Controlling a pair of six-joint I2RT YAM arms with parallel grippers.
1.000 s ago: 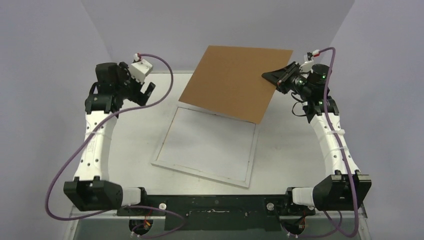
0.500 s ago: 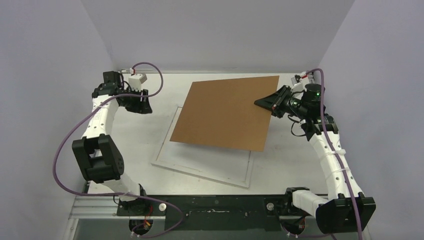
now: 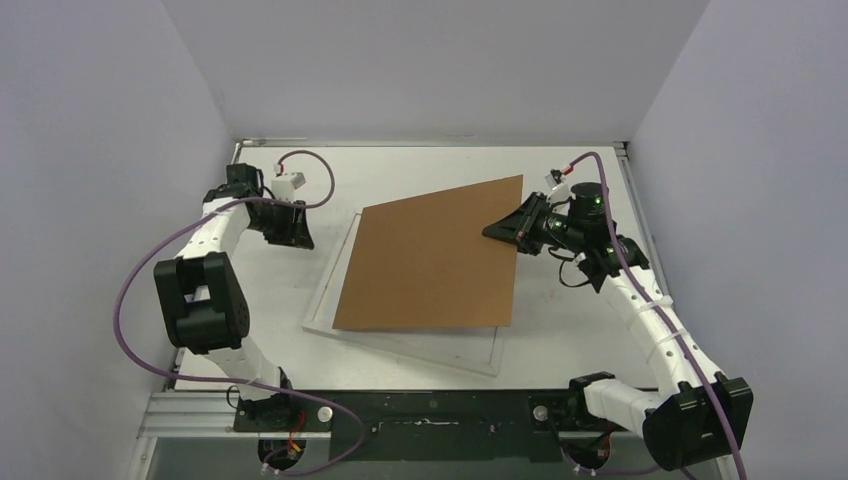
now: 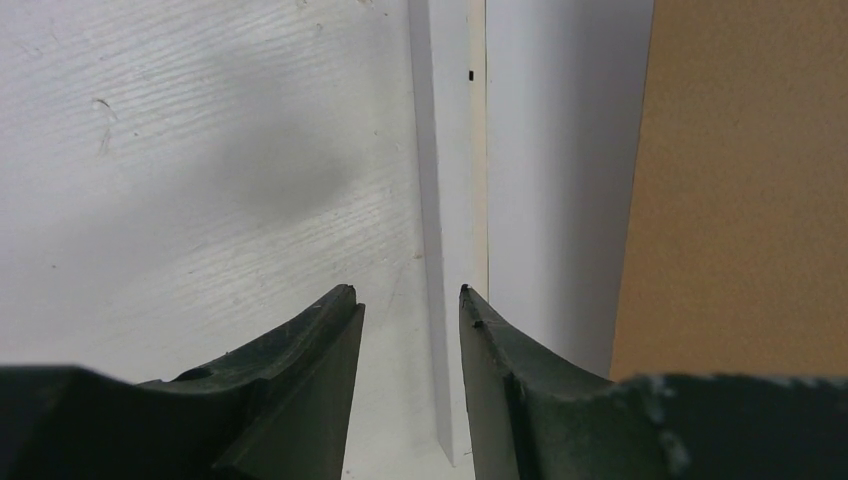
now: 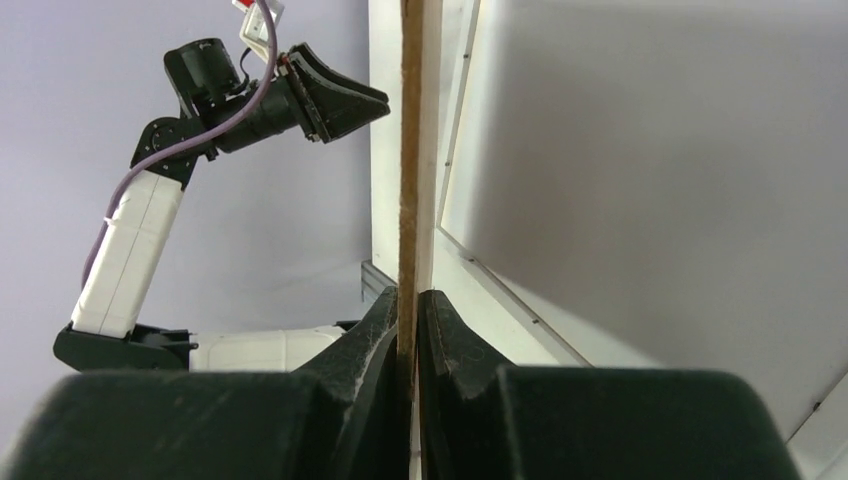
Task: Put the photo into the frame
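From where I stand, the frame (image 3: 420, 346) lies flat in the middle of the surface (image 3: 420, 168), turned a little so its corners point off square. Most of it is covered by a plain brown board (image 3: 430, 262). Only the frame's white rail at 9 o'clock, the rail along 6 o'clock and the corner at about 5 o'clock show past the board's edges.

The right pincer (image 3: 492, 230) is clamped on the brown board, its fingers pressed together on the thin edge at roughly 2 o'clock of the sheet. Seen from that wrist, the board runs edge-on straight out from between the fingers, and the frame falls away from it at an angle. So the board sits tilted, higher at the gripped side than at the far one. Whether its low edge touches the frame I cannot tell.

The left pincer (image 3: 301, 238) hangs low over the bare surface at about 9 o'clock of the frame, near the white rail. Its fingers stand apart with nothing between them, and the rail lines up with the gap just beyond the tips.

The photo is not showing from any side; whether it lies under the board I cannot tell.
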